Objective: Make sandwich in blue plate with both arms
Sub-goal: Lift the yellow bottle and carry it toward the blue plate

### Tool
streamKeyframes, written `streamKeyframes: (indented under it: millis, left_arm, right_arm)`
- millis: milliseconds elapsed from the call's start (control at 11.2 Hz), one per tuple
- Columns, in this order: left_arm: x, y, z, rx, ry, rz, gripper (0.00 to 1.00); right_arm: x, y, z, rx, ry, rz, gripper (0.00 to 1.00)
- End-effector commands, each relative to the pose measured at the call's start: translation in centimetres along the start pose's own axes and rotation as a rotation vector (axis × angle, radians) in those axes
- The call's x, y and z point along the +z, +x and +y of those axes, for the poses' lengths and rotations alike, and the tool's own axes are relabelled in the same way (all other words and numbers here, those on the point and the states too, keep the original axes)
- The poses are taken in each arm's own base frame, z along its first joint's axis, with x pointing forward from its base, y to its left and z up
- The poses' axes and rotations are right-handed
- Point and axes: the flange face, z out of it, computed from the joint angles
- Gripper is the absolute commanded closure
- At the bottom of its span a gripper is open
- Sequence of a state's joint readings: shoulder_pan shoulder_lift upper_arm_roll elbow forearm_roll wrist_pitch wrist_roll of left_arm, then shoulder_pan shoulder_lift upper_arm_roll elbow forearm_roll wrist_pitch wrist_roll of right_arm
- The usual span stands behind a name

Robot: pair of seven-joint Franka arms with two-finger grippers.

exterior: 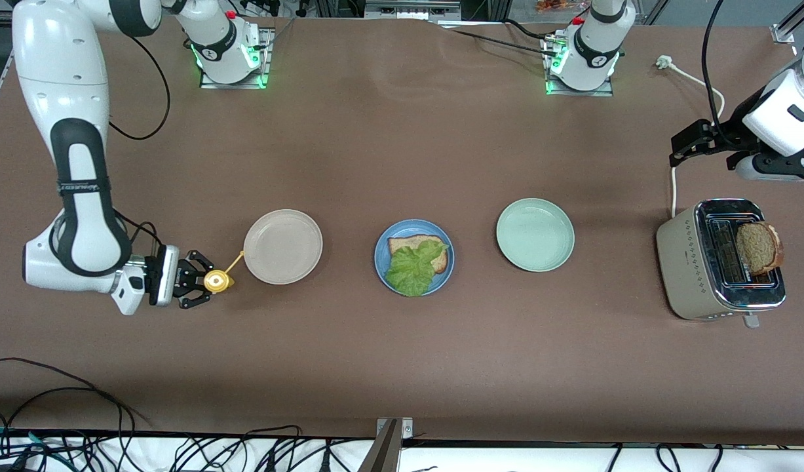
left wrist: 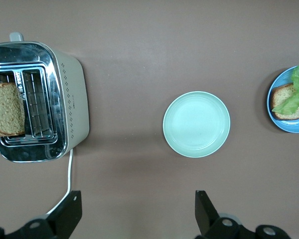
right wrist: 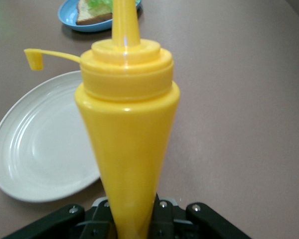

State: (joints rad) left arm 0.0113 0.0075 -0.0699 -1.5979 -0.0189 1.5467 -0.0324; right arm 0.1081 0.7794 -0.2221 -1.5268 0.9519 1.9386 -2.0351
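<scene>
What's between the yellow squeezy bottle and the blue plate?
The beige plate sits between the yellow bottle, gripped by the right gripper, and the blue plate. The front view shows this best.

A robotics lab: two arm bases [exterior: 228, 49] bolted to a brown worktop [exterior: 402, 367], loose cables [exterior: 113, 446] trailing along its edge

blue plate [exterior: 383, 262]: round, matte, mid-table between two other plates | bread slice [exterior: 411, 244]: brown, square, flat in plate | lettuce leaf [exterior: 413, 269]: crinkly green, draped over slice, overhanging toward front camera | second slice [exterior: 757, 248]: upright in toaster slot
</scene>
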Motion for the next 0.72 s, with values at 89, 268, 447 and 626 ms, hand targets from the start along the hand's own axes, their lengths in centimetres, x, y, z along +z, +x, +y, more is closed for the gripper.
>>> streamKeyframes:
  millis: [89,268,447,626]
  left_arm:
    - [-0.4,-0.1,0.1,0.019,-0.013,0.011,0.0]
    - [-0.4,-0.1,0.1,0.02,-0.013,0.011,0.0]
    - [-0.4,-0.1,0.1,0.019,-0.013,0.011,0.0]
    - [-0.4,-0.1,0.1,0.02,-0.013,0.011,0.0]
  right_arm:
    - [0.4,8.5,-0.2,0.141,-0.024,-0.184,1.0]
    - [1.5,12.2,-0.6,0.217,-0.04,-0.256,1.0]
    - [3.1,16.2,-1.5,0.284,-0.081,-0.334,1.0]
    - [5.1,19.8,-2.6,0.381,-0.12,-0.409,1.0]
